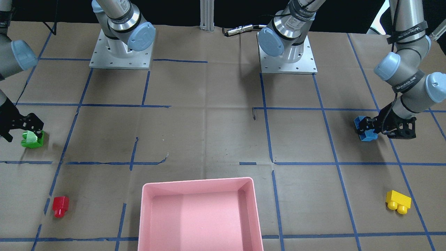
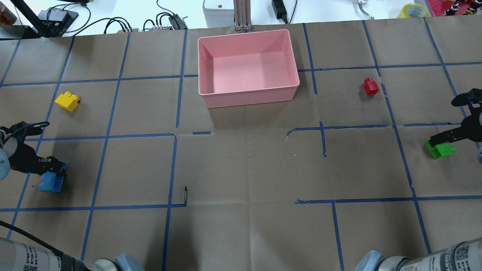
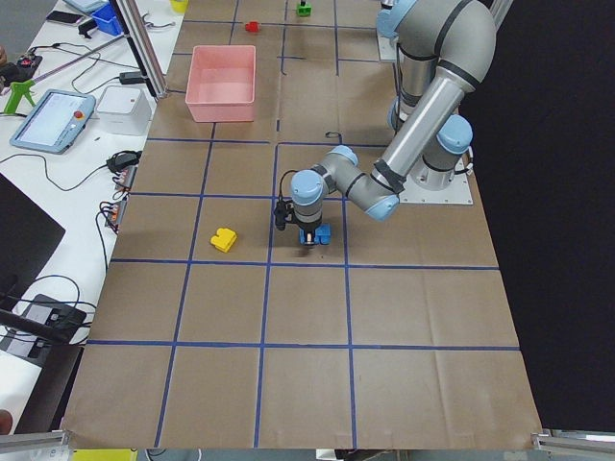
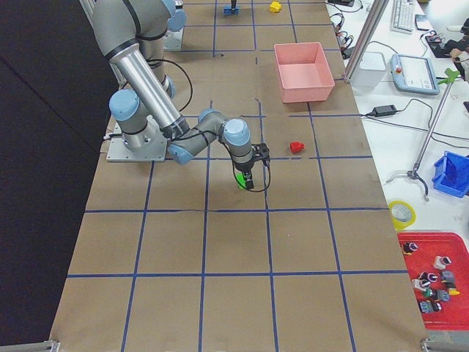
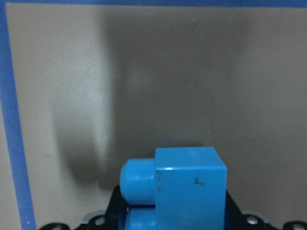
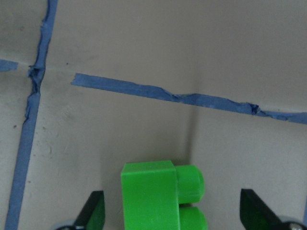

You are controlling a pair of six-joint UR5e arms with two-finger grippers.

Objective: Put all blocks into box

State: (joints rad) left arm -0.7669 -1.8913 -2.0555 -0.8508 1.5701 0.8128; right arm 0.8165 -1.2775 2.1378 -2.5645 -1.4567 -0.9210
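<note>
Blocks sit scattered over the brown-papered desk [image 2: 244, 169], which is marked into squares with blue tape. Seen from the overhead camera, the yellow block [image 2: 67, 101] lies far to the left, on its own and well apart from everything else. Nearer the robot on that same side, the left pincer [image 2: 53, 168] is closing on the blue block [image 2: 52, 181]. In the left wrist view the block fills the lower middle of the picture, with the black pincer body just behind it. Whether the block rests on the paper or hangs just above it cannot be told.

At the middle of the far edge stands the pink box [image 2: 248, 98], with nothing inside it.

Right of the box and near its level, the red block [image 2: 371, 86] stands alone beside a tape line. Farthest right, the green block [image 2: 441, 149] lies on the desk with the right pincer [image 6: 172, 213] released around it. Its fingers [image 6: 95, 211] stand wide on either side of the block and touch neither face.
</note>
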